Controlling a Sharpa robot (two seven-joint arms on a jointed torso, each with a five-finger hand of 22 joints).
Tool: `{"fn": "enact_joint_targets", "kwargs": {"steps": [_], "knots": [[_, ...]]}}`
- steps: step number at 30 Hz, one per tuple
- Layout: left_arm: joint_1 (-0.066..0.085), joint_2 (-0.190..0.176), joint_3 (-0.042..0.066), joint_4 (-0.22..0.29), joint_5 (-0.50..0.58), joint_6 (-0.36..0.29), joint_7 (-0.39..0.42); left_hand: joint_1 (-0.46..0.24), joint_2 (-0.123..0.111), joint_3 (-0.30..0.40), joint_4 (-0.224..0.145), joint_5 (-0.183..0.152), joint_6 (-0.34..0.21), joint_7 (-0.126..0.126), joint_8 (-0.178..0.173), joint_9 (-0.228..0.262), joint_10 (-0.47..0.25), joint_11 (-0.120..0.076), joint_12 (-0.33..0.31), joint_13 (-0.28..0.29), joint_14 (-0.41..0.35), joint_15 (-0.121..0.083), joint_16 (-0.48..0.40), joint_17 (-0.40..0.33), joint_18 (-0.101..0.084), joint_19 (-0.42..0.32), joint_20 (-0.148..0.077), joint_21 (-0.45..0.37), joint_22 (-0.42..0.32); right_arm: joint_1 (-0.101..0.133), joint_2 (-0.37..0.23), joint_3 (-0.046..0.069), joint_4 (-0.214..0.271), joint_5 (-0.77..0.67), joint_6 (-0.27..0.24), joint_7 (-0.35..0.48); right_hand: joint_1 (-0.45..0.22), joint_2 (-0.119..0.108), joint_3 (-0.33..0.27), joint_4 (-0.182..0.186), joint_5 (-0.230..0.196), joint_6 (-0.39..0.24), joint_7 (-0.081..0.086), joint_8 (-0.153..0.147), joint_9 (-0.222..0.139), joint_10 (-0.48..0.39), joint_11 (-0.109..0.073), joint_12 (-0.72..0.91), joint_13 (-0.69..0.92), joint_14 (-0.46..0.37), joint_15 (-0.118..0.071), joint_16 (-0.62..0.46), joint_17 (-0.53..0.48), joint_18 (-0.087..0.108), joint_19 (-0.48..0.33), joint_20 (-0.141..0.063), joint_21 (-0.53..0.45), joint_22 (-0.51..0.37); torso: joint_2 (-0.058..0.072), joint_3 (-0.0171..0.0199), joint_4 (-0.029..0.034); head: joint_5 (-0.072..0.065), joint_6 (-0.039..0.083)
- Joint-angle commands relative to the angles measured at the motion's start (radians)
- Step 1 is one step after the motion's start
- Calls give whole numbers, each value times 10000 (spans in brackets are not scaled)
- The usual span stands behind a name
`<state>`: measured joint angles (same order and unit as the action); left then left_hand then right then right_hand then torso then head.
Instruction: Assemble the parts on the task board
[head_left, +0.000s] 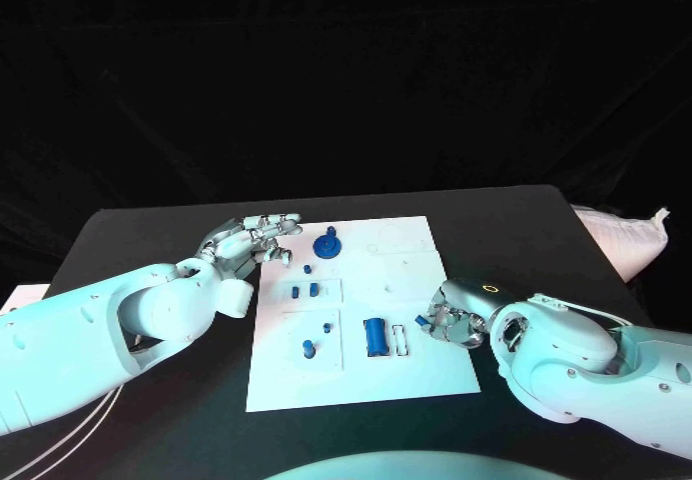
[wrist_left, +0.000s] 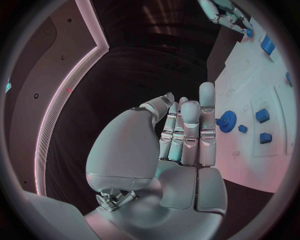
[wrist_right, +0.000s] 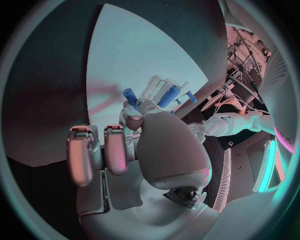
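The board (head_left: 378, 330) lay in the middle of the head frame, long side running top to bottom, on the black table (head_left: 159, 225). The right hand (head_left: 453, 322) sat at the board's right edge, lower centre of the frame, fingers curled in on a small blue peg (wrist_right: 130, 95) pinched at their tips; it looked held that way so one end stayed free to go into a seat. Just left of it in the head view lay a blue cylinder (head_left: 375, 336) beside a narrow slot (head_left: 402, 336), probably the nearest target.

The left hand (head_left: 253, 240) hung over the board's upper left corner, holding nothing, fingers straight and loosely side by side, as the left wrist view showed. It seemed parked clear of the work, or ready to steady the board. A round blue gear (head_left: 327, 244) stood just right of its fingertips, near the top edge. Two small blue blocks (head_left: 300, 292) sat in a recess at the left middle, with another blue piece (head_left: 309, 348) lower left.

Room was good: the board's upper right and its bottom strip were bare, and dark table ran round every side. The tight spot was the cylinder close by the right hand.
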<state>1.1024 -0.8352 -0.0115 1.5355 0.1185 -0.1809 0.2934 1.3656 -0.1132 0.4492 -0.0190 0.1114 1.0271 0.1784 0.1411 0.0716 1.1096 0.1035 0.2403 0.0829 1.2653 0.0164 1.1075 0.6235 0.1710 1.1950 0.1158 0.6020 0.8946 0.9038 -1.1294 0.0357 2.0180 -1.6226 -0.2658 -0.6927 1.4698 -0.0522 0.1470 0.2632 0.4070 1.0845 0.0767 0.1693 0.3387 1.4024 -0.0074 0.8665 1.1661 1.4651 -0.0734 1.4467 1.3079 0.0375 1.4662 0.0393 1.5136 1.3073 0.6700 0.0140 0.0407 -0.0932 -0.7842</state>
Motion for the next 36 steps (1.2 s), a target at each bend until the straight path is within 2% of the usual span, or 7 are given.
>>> {"fn": "enact_joint_targets", "kwargs": {"steps": [1,5,8,14,27,32,36], "knots": [[1,14,6,28,-50,185,54,21,70,-65,14,27,-83,15,61,-14,-72,5,73,-10,-66,13,12,-8,112,67,11,-34,-9,54,-35,13,111,928,-495,-431,-68,-121,448,-251,69,185,-74,30,151,73,-52,30,98,682,-45,15,637,-180,624,-72,34,1939,-2,-13,8,-17,-8],[1,15,6,31,-50,183,54,16,74,-67,17,27,-86,17,63,-15,-76,7,77,-11,-67,14,13,-11,112,67,12,-36,-10,89,-21,23,147,1396,-570,-427,-202,-233,679,-235,120,215,-78,30,167,108,-56,56,115,688,-49,29,664,-181,627,-76,37,1945,5,-4,8,-3,-35],[1,19,6,34,-50,182,50,16,74,-67,17,27,-86,17,63,-15,-76,7,77,-11,-67,14,13,-11,112,67,12,-36,-10,100,45,24,111,1714,-571,-423,-316,-297,779,-205,124,224,-77,25,175,130,-54,81,133,692,-49,39,681,-183,631,-76,41,1951,-2,-16,16,-28,-39],[1,36,6,36,-50,173,45,5,120,-58,33,34,-90,15,76,-15,-90,6,96,-13,-72,16,17,-25,112,69,14,-44,-14,106,280,18,-39,2008,-131,-489,-753,-378,979,-37,138,268,-88,13,195,188,-57,112,160,699,-46,56,714,-188,643,-71,55,1972,-9,-20,26,-17,-21],[1,59,6,42,-50,170,48,10,135,-50,32,36,-93,13,80,-15,-96,4,102,-15,-71,15,22,-21,113,70,14,-47,-15,99,751,-1,-288,1943,165,-565,-1236,-514,1049,95,378,365,-112,18,231,260,-73,222,241,711,-60,87,770,-194,657,-84,72,1997,5,-3,10,7,-2],[2,55,6,53,-50,162,42,10,135,-50,32,36,-93,13,80,-15,-96,4,102,-15,-71,15,22,-21,113,70,14,-47,-15,94,846,-7,-336,1942,236,-568,-1350,-525,1043,116,472,403,-125,23,244,273,-83,183,224,713,-67,94,782,-198,666,-90,82,2011,12,-6,6,-56,-26],[2,52,6,57,-50,141,42,10,135,-50,32,36,-93,13,80,-15,-96,4,102,-15,-71,15,22,-21,113,70,14,-47,-15,93,888,-9,-363,1920,263,-587,-1437,-551,1014,126,521,421,-128,21,251,287,-85,195,234,716,-70,102,797,-198,667,-93,83,2013,5,2,-4,-5,-20]]}}
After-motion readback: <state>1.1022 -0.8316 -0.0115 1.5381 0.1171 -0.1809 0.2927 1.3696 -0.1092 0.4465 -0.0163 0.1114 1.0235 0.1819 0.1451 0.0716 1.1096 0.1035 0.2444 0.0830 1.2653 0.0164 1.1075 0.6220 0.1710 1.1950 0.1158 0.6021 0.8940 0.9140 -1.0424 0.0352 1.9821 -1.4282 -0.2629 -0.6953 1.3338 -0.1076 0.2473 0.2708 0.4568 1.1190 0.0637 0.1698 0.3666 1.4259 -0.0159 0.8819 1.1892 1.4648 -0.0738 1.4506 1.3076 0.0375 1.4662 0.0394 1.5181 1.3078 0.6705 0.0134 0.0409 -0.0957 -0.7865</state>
